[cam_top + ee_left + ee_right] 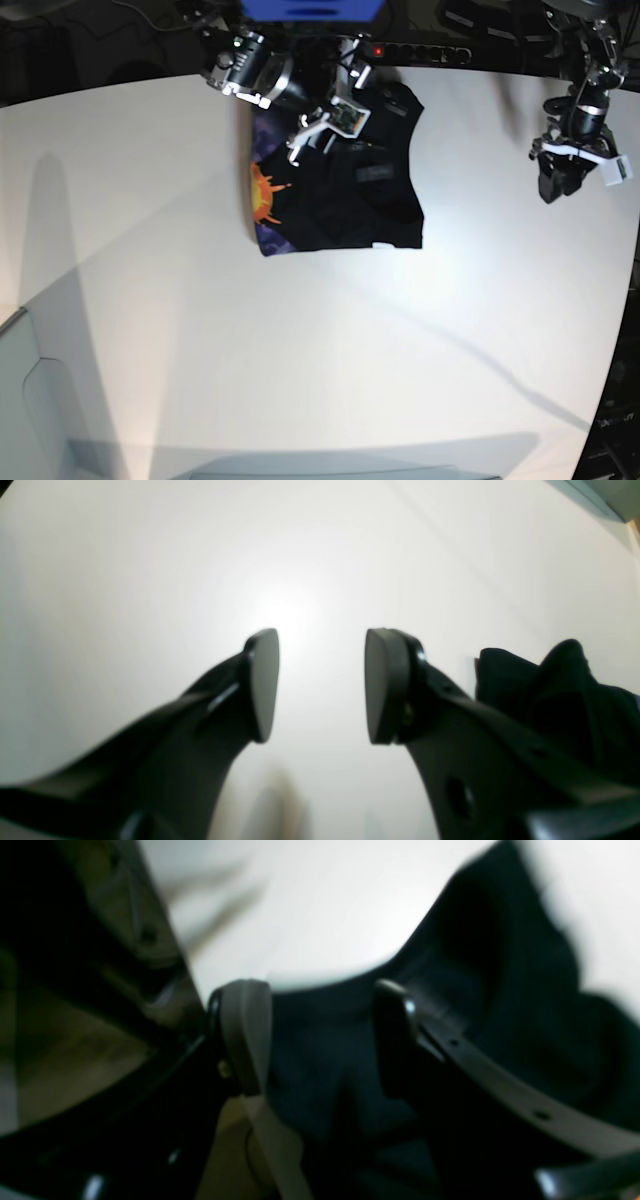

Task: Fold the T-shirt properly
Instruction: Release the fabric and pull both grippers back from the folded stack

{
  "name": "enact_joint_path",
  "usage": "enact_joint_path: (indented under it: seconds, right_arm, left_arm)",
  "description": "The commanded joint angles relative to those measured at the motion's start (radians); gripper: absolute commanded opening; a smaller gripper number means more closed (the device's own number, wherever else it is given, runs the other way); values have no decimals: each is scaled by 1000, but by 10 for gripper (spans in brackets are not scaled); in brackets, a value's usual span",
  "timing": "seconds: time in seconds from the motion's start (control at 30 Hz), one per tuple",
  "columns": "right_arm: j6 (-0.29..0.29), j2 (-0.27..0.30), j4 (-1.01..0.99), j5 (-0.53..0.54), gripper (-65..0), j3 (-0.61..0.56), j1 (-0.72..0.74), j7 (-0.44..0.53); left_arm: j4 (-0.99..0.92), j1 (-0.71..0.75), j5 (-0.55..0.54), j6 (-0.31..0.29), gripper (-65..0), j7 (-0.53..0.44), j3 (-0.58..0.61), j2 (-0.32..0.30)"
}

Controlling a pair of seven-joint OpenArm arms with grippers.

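While no writing is legible, left pincer [320, 685] gapes; right pincer [320, 1037] hovers well above T-shirt [340, 190], unclenched.

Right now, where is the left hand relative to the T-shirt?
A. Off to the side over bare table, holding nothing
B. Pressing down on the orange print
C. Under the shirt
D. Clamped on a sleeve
A: the left hand hangs over bare table, apart from the T-shirt, with nothing between its pads.

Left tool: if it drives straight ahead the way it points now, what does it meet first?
Probably only the bare white table: nothing lies between the left tool's open fingers. The T-shirt sits off to one side, outside that line.
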Motion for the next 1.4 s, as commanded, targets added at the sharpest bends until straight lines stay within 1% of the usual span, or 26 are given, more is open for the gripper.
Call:
enact_joint_path:
  seconds: [0.0,0.13,0.37,0.47,0.57,0.67,0.73,0.87,1.03,1.1,1.17,1.23,1.3,1.37]
  right_arm:
    - [-3,-9,30,21,-351,1,-15,24]
    - [-3,-9,27,21,-351,2,-17,24]
    - [-3,-10,-91,20,-351,-1,6,24]
    - [-3,-15,-166,21,-351,-15,6,24]
    - [-3,-35,-243,21,-351,-50,14,24]
    - [-3,-44,-246,21,-351,-54,32,26]
    - [-3,-44,-218,21,-351,-53,37,26]
    - [-3,-40,-97,21,-351,-25,34,26]
    - [-3,-46,-5,21,-351,76,38,26]
    - [-3,-46,6,21,-351,124,40,26]
    - [-3,-46,7,21,-352,182,54,26]
    - [-3,-49,7,21,-352,246,61,26]
    - [0,-49,6,21,-352,302,67,24]
    - [1,-49,7,21,-352,352,67,24]
  left_arm:
    - [17,0,-12,-8,-378,-23,-19,-17]
    - [17,0,-12,-8,-378,-23,-58,-17]
    - [13,2,-12,-8,-378,-22,-147,-17]
    - [16,5,-12,-8,-378,-22,-153,-17]
    - [17,8,-13,-8,-378,-22,-150,-16]
    - [34,11,-13,-8,-378,-17,-145,-8]
    - [49,0,-13,-9,-378,24,-151,12]
    - [146,-44,-13,-9,-378,142,-154,29]
    - [270,-137,-16,-9,-378,301,-145,122]
    - [272,-186,-58,-9,-378,374,-139,158]
    - [264,-236,-107,-9,-382,465,-110,184]
    - [257,-272,-124,-9,-384,534,-65,207]
    - [241,-301,-101,-9,-384,564,-2,237]
    - [217,-319,-58,-9,-384,566,56,260]
